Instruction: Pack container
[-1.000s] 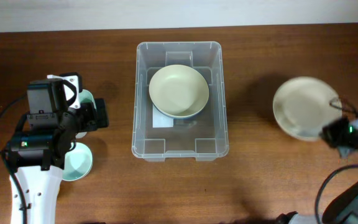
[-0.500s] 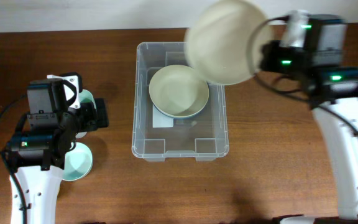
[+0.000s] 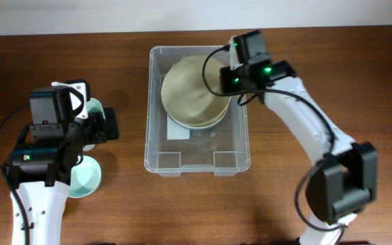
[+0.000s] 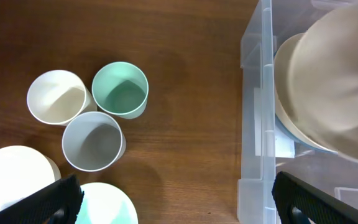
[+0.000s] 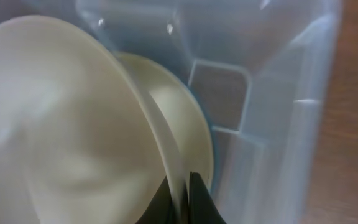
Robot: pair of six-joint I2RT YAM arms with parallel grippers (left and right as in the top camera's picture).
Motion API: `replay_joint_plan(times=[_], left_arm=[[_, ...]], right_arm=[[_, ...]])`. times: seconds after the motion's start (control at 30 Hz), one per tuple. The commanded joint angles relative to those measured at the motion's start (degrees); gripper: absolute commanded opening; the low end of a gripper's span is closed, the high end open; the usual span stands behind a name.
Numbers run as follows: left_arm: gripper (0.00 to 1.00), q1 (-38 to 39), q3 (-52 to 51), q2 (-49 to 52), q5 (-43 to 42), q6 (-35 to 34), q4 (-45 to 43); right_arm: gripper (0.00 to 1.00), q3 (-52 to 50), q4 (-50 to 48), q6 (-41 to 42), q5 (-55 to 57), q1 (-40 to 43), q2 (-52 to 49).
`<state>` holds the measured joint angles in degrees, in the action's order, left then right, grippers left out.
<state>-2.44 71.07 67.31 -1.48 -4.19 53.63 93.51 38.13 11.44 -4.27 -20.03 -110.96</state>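
- The container is a clear rectangular bin with rounded corners, a rim and a white label on its floor. It sits mid-way along the table.
- The right tool pinches the rim of a tilted cream bowl, above a second bowl inside the container.
- The left tool is spread wide and holds nothing.

A white cup, a green cup and a grey cup stand upright, clustered close together, on a wooden table.

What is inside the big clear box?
A cream bowl lies in the container. The right gripper holds a second bowl over it, hiding most of it. A white label peeks out underneath.
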Motion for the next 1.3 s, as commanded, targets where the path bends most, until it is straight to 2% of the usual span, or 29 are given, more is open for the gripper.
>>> replay_joint_plan(times=[0.0, 0.2, 0.27, 0.3, 0.37, 0.6, 0.77, 0.83, 0.87, 1.07, 1.27], left_arm=[[1.0, -0.3, 1.1, 0.2, 0.4, -0.3, 0.1], [1.0, -0.3, 1.1, 0.2, 0.4, -0.3, 0.1], [1.0, -0.3, 1.1, 0.2, 0.4, -0.3, 0.1], [1.0, -0.3, 1.1, 0.2, 0.4, -0.3, 0.1], [0.99, -0.3, 1.1, 0.2, 0.4, -0.3, 0.1], [0.99, -0.3, 1.1, 0.2, 0.4, -0.3, 0.9], [0.99, -0.3, 1.1, 0.2, 0.4, -0.3, 0.9], [1.0, -0.3, 1.1, 0.2, 0.4, -0.3, 0.9], [0.99, -0.3, 1.1, 0.2, 0.4, -0.3, 0.9], [0.99, -0.3, 1.1, 0.2, 0.4, -0.3, 0.9], [1.0, -0.3, 1.1, 0.2, 0.4, -0.3, 0.9]], right_arm=[[0.04, 0.7, -1.4, -0.5, 0.4, -1.0, 0.1], [0.04, 0.7, -1.7, -0.7, 0.4, -0.9, 0.0], [0.4, 0.7, -1.6, -0.7, 0.5, -1.0, 0.0], [0.49, 0.7, -1.5, -0.7, 0.5, -1.0, 0.0], [0.53, 0.7, -1.5, -0.7, 0.5, -0.9, 0.0], [0.51, 0.7, -0.4, -1.2, 0.5, -0.9, 0.1], [0.36, 1.1, 7.6, -2.3, 0.5, -0.9, 1.2], [0.09, 1.3, 11.7, -3.9, 0.4, -1.0, 1.6], [0.04, 1.3, 13.5, -4.4, 0.5, -1.1, 1.6], [0.04, 1.3, 24.2, -8.1, 0.5, -2.6, 1.6], [0.04, 1.3, 23.4, -11.6, 0.5, -6.9, 1.6]])
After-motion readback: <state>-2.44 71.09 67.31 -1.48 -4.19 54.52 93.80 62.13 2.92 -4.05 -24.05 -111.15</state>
